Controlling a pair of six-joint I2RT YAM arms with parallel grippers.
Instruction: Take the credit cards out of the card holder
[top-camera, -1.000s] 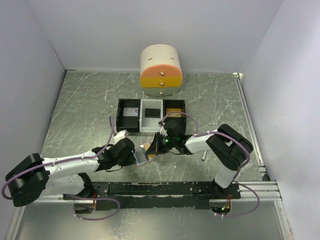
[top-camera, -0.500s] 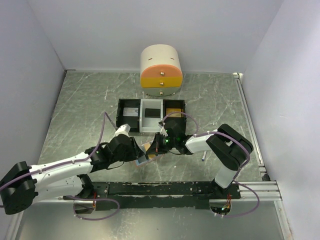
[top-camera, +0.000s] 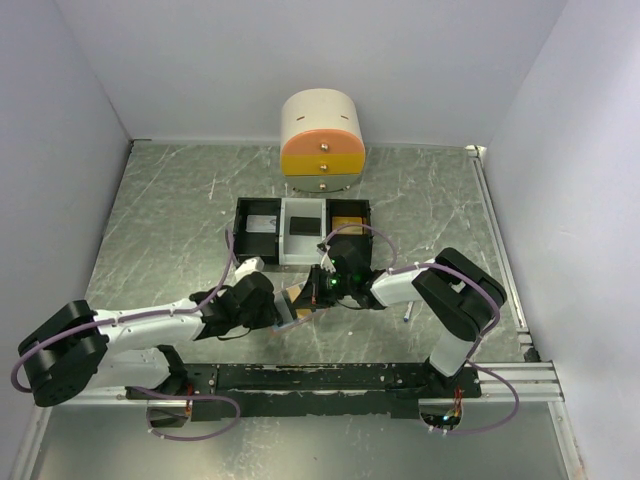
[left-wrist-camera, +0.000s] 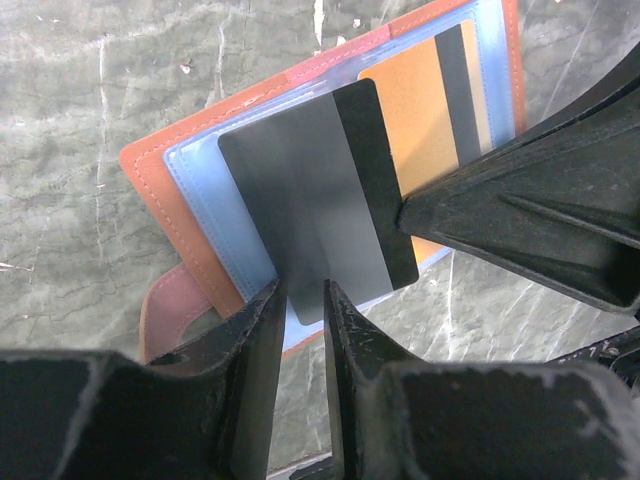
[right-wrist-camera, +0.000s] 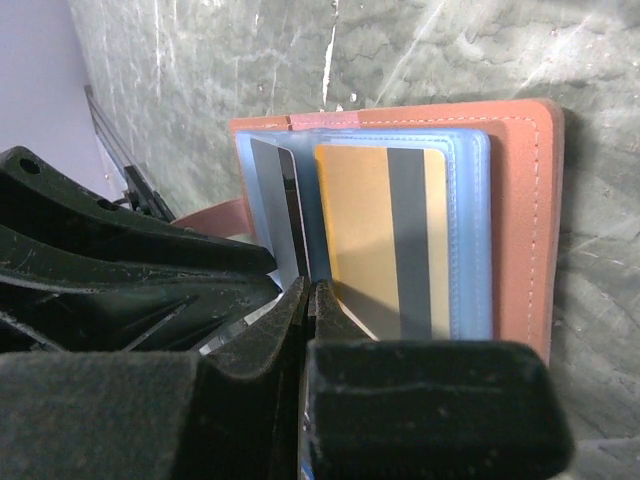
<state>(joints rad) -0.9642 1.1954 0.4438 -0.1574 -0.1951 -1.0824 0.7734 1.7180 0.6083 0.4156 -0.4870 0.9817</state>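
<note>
Table (top-camera: 160, 220): unfolded card holder (left-wrist-camera: 150, 178) w/ grey card (left-wrist-camera: 290, 200), gold card (left-wrist-camera: 410, 110) (L pincer (left-wrist-camera: 302, 300) ajar, R pincer (right-wrist-camera: 308, 295) together)

Fixed view high above looking down, two wrist views close-up, all sharing the card holder (right-wrist-camera: 520, 220)

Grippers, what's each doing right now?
Left gripper: slightly open, edge of the grey card in the gap; grip cannot be told.
Right gripper: shut at the middle of the holder; hold cannot be told.
</note>
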